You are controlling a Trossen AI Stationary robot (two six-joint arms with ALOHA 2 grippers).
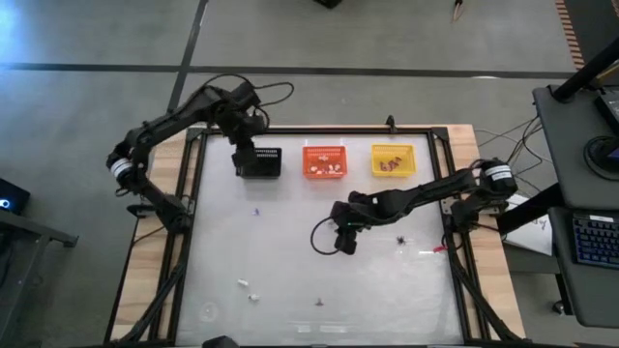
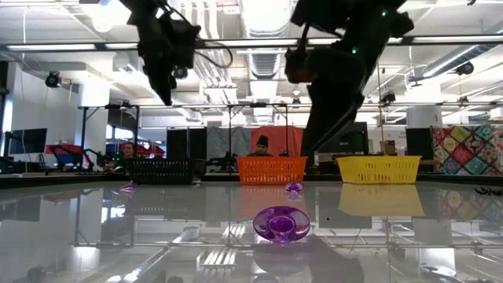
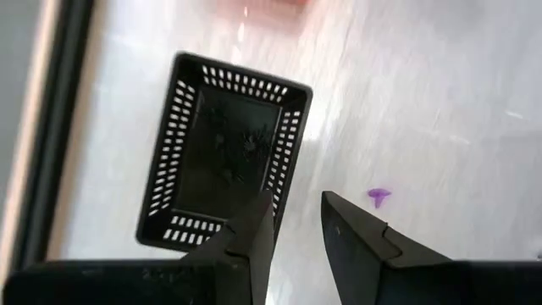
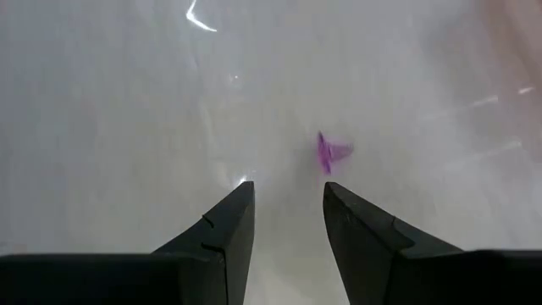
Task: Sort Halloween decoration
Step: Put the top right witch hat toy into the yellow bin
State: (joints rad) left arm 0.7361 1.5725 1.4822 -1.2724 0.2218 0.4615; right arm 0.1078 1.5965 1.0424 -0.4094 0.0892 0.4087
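My left claw [image 1: 244, 153] hangs released above the black basket [image 1: 260, 162] at upper left. My right claw [image 1: 345, 242] hovers released mid-surface, empty, a purple trinket [image 4: 331, 152] lying just ahead.

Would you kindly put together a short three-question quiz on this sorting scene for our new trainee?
1. True or false: the left gripper hangs over the orange basket.
2. Which colour is the trinket just ahead of the right gripper? A white, B purple, C black.
3. Fill in: from the left arm's side, the baskets along the table's far edge run black basket, orange basket, then ____ basket.

Key
1. False: it hangs by the black basket, jaws apart and empty.
2. B: a small purple piece lies on the table, not gripped.
3. Yellow.
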